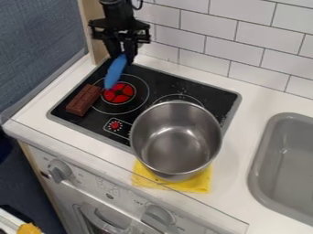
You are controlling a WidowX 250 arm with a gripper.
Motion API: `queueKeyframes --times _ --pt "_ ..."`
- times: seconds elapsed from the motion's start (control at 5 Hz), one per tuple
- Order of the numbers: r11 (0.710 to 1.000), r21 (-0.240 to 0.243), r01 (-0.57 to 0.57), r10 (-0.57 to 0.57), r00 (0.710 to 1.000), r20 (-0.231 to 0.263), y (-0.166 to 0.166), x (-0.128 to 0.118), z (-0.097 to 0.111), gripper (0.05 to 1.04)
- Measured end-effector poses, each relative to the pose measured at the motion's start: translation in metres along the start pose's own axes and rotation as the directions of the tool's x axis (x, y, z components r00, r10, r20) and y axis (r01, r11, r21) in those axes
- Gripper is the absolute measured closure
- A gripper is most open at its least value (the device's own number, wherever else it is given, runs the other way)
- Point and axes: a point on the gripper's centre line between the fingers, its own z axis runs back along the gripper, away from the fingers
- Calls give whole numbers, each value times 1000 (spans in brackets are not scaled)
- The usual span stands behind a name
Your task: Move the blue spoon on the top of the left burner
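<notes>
One blue spoon [115, 72] is the thing that I have in my end effector [121, 57], whose two fingers stand close together on its upper part. From this grip the spoon hangs down with a tilt, and in the camera view its lower end overlaps the edge of the red centre of the left burner [118, 93]; whether it touches the burner, I cannot tell. The burner lies just below my end effector in this view, on the black cooktop [165, 80]. Below and to the left of my end effector, beside the burner, I see a brown chocolate bar [83, 99], which lies at a slant. Straight below, past the burner, there is a small red dial [115, 124]. Further away, below and to the right, stands a steel pot [177, 157], partly over the cooktop and partly over a yellow cloth [198, 183]. Well apart from my end effector, on the far right, a grey sink [261, 169] is set into the white tabletop [241, 137]. Behind it rises the tiled wall [220, 27].
</notes>
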Motion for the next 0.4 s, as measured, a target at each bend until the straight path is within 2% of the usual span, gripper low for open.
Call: queueKeyframes --times 0.2,0.4 --pt "1000 26 -6 6 1000 -13 8 7 -14 720" --pt "999 27 -36 37 999 -34 19 9 -33 720"
